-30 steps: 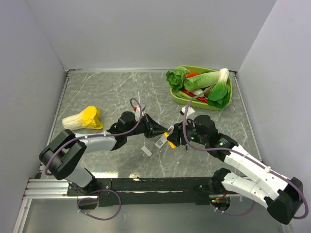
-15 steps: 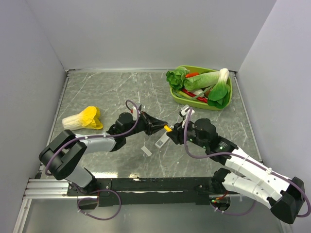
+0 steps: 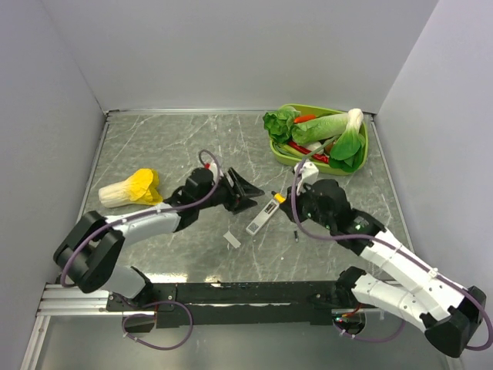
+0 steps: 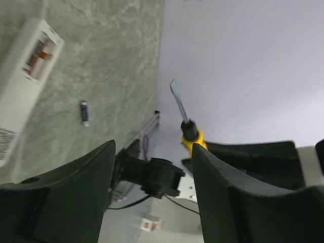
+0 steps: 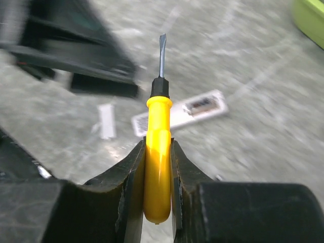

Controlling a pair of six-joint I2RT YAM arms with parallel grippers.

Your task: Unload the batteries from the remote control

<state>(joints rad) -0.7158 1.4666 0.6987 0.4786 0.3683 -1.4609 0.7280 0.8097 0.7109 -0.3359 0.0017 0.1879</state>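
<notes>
A: Where is the slim white plastic remote control [image 3: 262,218]?

B: Centre of the overhead view, lying back-up on the grey marbled bench [image 3: 154,146], between the two arms and touched by neither. In the left wrist view it sits at the upper left, its long recess uncovered.

A: And the batteries?

B: One small dark cylindrical battery [image 4: 84,112] lies loose on the bench, near the remote control and to its lower right in the overhead view. Inside the recess there is a reddish-orange shape [image 4: 39,53]. I judge that to be the second battery, not yet out.

A: So halfway?

B: About that, I'd say. The small flat white cover piece [image 3: 232,239] is off and lies just lower left of the remote control. What is left is to lever the second battery free.

A: The claws?

B: The right claw [image 5: 157,152] is pinching the yellow-handled flat-blade screwdriver [image 5: 158,116], whose blade points up the frame past the remote control. The left claw [image 3: 254,196] is spread wide and holds nothing, just upper left of the remote control in the overhead view.

A: Further out?

B: A yellow-and-white leafy cabbage [image 3: 131,187] at the left and a lime-green plastic tray [image 5: 309,17] of vegetables at the upper right, both well apart from the work.
</notes>
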